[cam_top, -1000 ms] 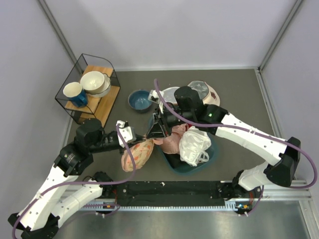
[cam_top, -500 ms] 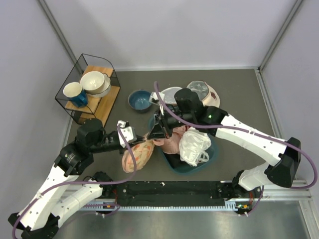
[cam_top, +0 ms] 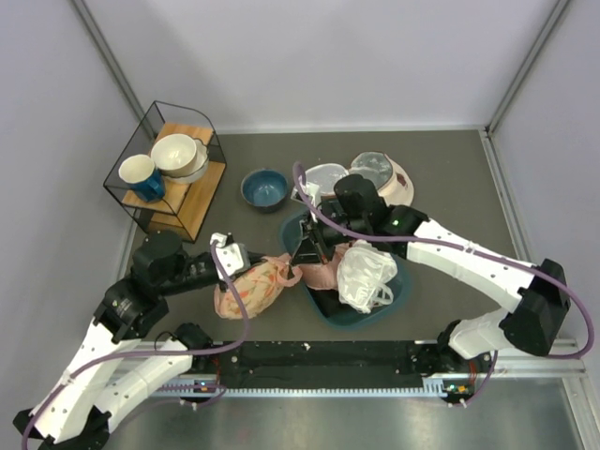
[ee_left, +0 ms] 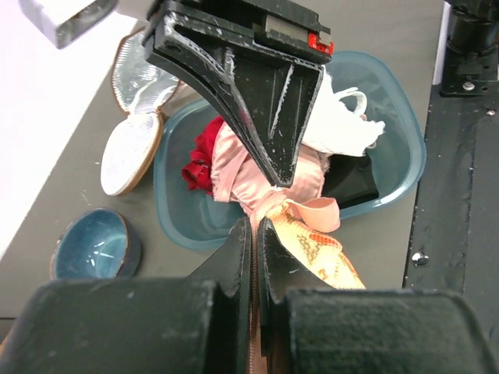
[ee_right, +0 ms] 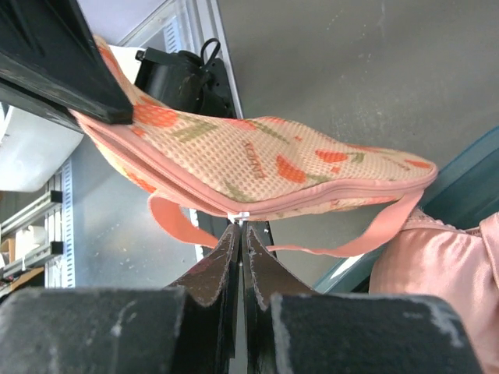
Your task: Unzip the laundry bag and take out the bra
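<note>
Nearest, left gripper [ee_left: 254, 226]: clamps left end of laundry bag [cam_top: 253, 289], jaws almost together on fabric. Laundry bag: stretches between both grippers, above table [cam_top: 441, 169], just left of teal basin [cam_top: 399, 292]; zip seam along lower edge, pink loop strap [ee_right: 175, 222] dangling beneath. Right gripper [ee_right: 240, 228]: nips small white zip pull [ee_right: 238, 216] at seam, jaws closed to slit. Beyond, in basin: pale pink garment [cam_top: 324, 274], white glossy bundle [cam_top: 366, 272]. Farther: blue bowl [cam_top: 263, 187], beige pouch with silver lining [cam_top: 380, 173]. Far left: wire rack [cam_top: 187, 202] with mugs.
</note>
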Controlling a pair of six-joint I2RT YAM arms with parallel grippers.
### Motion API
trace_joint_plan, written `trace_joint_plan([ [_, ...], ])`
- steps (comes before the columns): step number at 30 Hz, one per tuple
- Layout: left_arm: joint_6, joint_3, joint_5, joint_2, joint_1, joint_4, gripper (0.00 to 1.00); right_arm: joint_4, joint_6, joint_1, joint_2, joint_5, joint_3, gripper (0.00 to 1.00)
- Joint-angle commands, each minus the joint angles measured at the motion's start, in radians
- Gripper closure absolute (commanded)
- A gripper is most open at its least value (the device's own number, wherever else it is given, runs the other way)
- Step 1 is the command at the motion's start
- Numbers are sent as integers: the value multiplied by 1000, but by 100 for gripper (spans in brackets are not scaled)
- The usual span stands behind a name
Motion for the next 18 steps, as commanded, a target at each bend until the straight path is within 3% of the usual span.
trace_joint_plan([
  [1, 29, 41, -78, -42, 0, 124, 100, -14, -8, -15, 28, 22, 13, 100],
  [11, 8, -34, -412, -176, 0, 459, 100, 80, 81, -44, 100, -2, 162, 100],
  [18, 46, -43, -647, -194, 0, 669, 100, 131, 124, -93, 132, -32, 176, 100],
])
